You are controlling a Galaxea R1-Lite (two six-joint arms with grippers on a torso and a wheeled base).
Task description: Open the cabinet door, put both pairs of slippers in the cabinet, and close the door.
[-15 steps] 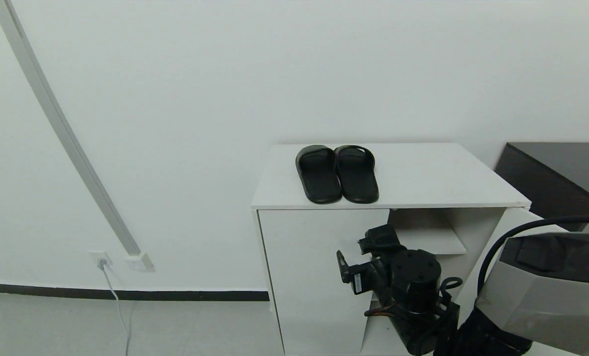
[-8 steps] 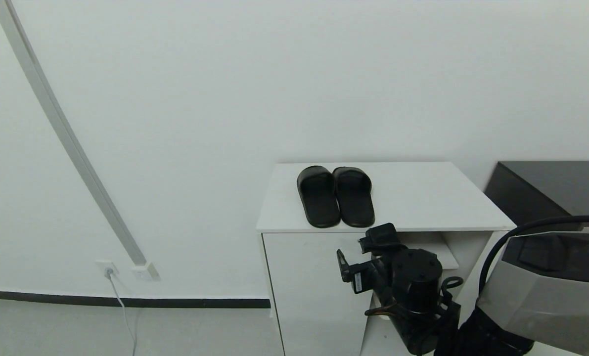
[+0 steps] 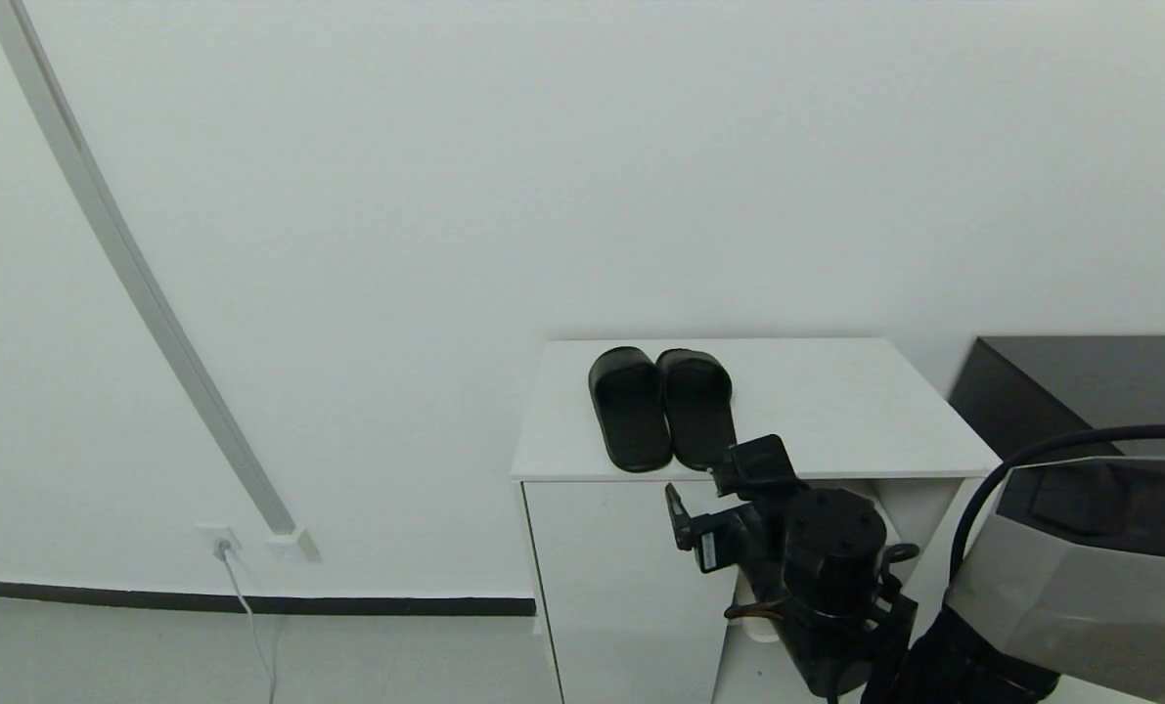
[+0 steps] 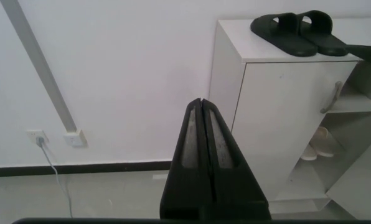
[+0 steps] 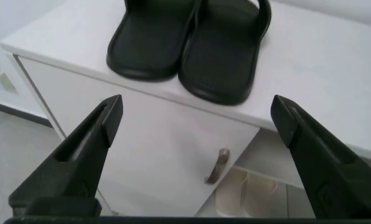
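A pair of black slippers lies side by side on the white cabinet's top, near its front edge. My right gripper is open, just in front of that edge and facing the black slippers. The cabinet's left door is shut, with its handle at the inner edge. The right half stands open. A pale pair of slippers rests inside it low down. My left gripper is shut on nothing, hanging well to the left of the cabinet, off the floor.
A dark piece of furniture stands right of the cabinet. On the wall to the left run a slanted grey conduit and a socket with a cable. Bare floor lies left of the cabinet.
The whole head picture has shifted, so the camera moved: the cabinet sits lower and looks smaller. Against the cabinet, my right gripper has risen from the open compartment to the top's front edge.
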